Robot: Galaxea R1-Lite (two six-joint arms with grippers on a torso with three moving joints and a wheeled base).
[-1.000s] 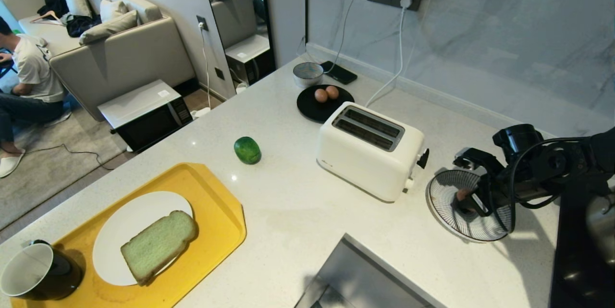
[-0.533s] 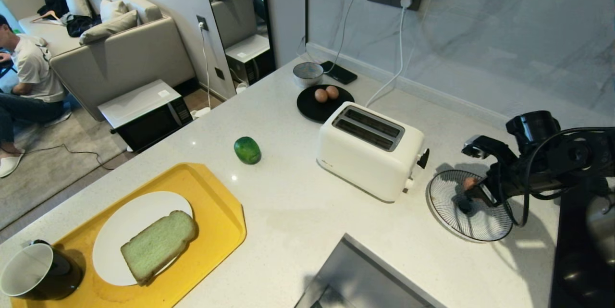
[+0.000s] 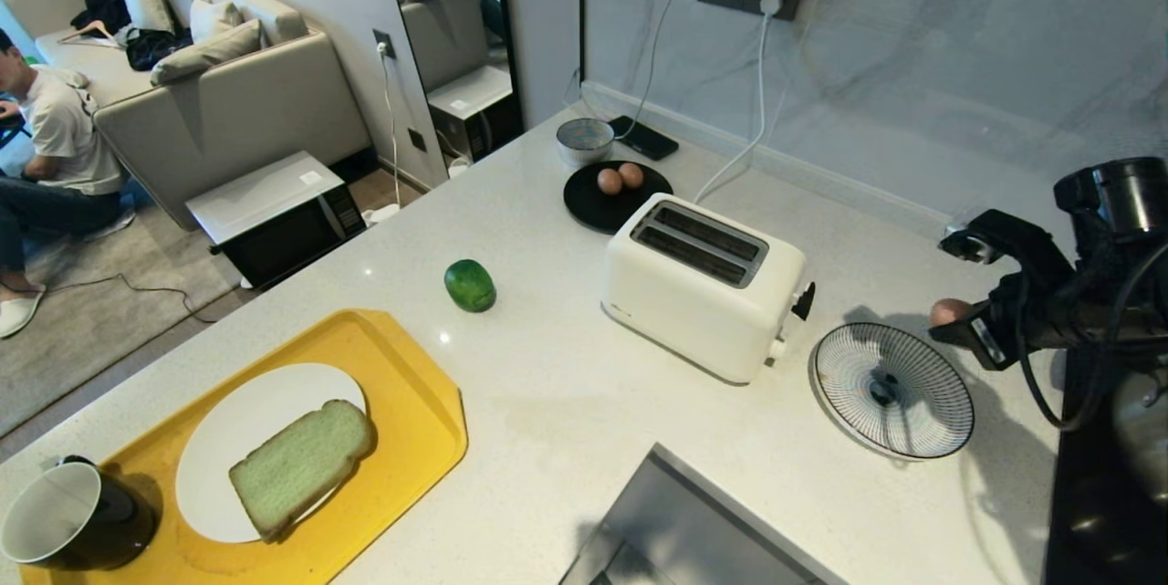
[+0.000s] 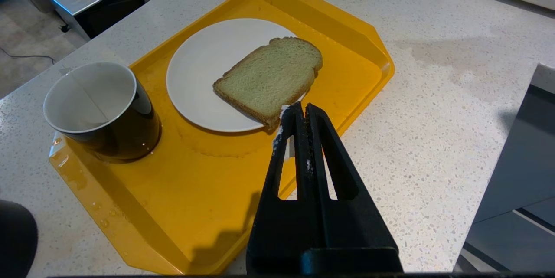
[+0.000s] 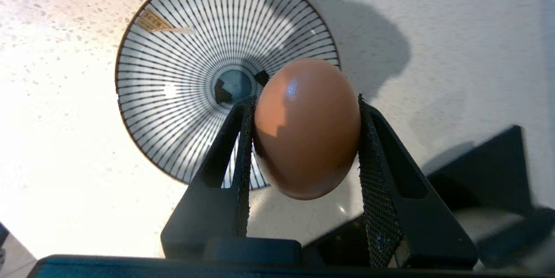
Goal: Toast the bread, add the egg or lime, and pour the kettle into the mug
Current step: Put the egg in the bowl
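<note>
Right end effector (image 5: 303,139) lifted egg (image 5: 307,128) above bowl (image 3: 892,390)

**Tally of the worktop**

Three eggs (image 3: 610,181) (image 3: 630,174) (image 5: 307,128) were in sight. There was one slice of bread (image 3: 302,467), one lime (image 3: 470,285), one mug (image 3: 68,526), one toaster (image 3: 703,286), one yellow tray (image 3: 415,384), two plates (image 3: 228,439) (image 3: 593,202) and two bowls (image 3: 892,390) (image 3: 585,140).
</note>
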